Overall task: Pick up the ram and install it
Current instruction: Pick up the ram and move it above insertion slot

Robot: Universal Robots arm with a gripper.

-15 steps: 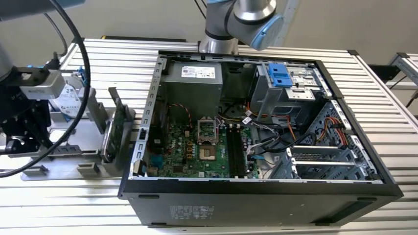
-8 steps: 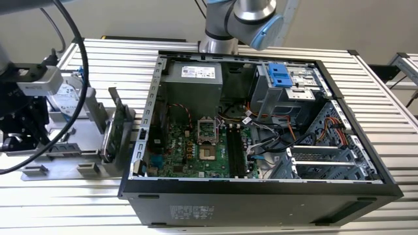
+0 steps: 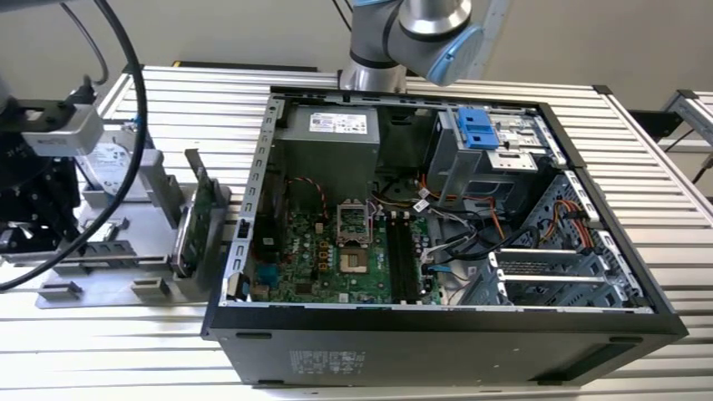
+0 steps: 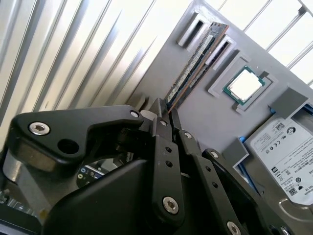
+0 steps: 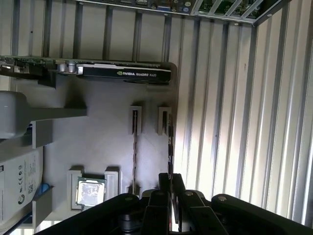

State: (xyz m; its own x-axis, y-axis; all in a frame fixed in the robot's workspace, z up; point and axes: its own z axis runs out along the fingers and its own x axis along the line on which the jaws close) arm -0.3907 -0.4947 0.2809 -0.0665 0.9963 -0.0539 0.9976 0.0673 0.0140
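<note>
The ram is a thin dark stick held on edge above the slotted blocks of a grey holder tray. In the first wrist view the ram runs as a narrow dark line straight into my fingertips. My gripper has its fingers drawn close together on the near end of the stick, and in the first wrist view the gripper pinches it from both sides. In the exterior view the gripper hangs over the tray at that view's left, apart from the open computer case.
On the tray sit a processor chip, a silver hard drive and an upright green card. Inside the case the motherboard's memory slots lie beside cables and a blue drive bay. Slatted metal table surrounds everything.
</note>
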